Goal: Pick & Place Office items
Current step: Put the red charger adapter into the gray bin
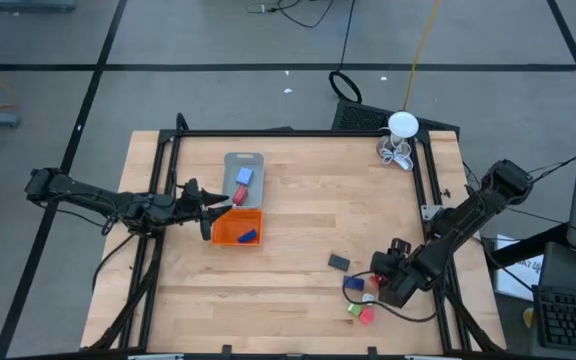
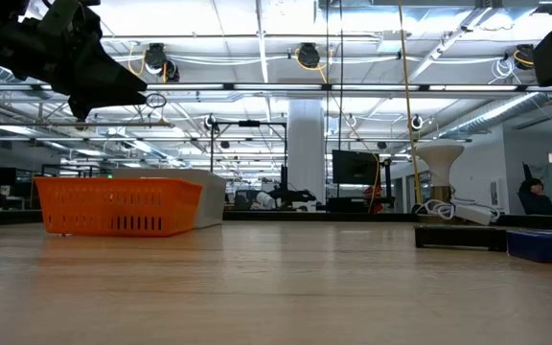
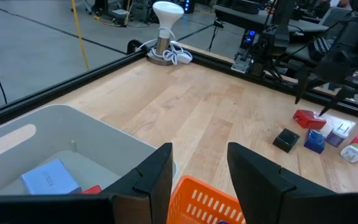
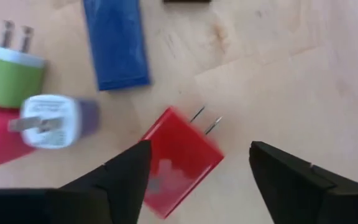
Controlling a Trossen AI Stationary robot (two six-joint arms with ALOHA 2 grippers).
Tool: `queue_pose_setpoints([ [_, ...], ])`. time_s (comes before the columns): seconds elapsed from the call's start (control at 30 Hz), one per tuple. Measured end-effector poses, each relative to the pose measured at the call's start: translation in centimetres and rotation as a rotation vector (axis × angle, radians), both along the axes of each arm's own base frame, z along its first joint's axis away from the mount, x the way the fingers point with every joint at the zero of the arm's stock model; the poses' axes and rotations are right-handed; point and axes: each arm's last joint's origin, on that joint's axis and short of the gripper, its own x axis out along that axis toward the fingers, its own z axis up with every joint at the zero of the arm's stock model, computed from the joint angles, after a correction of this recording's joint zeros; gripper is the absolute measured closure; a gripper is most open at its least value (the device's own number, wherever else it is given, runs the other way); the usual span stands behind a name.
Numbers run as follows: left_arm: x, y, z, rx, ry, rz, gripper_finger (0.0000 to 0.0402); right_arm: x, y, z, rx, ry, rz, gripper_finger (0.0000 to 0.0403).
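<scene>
Fingers (image 4: 129, 180) astride red plug (image 4: 180, 158)

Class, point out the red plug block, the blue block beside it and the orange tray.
red plug block (image 4: 180, 158), right wrist view, its top face.
blue block (image 4: 117, 41), right wrist view, its flat top.
orange tray (image 2: 113, 206), low view, its slotted side wall.

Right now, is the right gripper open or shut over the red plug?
Open. The right gripper's fingers stand apart above the red plug, which lies flat on the table, not gripped.

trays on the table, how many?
2: grey tray toward the table's far edge, orange tray touching its near end. Both sit by the left gripper. None look hidden.
</scene>
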Motion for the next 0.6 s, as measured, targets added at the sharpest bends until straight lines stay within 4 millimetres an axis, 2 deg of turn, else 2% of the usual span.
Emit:
queue_pose_setpoints([
  [0.27, 0.0, 0.0, 0.0, 0.000, 0.000, 0.000, 0.0245, -0.2, 0.6, 0.0, 0.143, 0.024, -0.122, 0.0098],
  [0.43, 0.0, 0.0, 0.0, 0.000, 0.000, 0.000, 0.0245, -0.1, 0.8, -1.3, 0.234, -0.031, -0.202, 0.0097],
  [0.6, 0.0, 0.0, 0.0, 0.000, 0.000, 0.000, 0.0245, -0.9, -0.1, -3.3, 0.187, 0.012, -0.250, 0.0096],
])
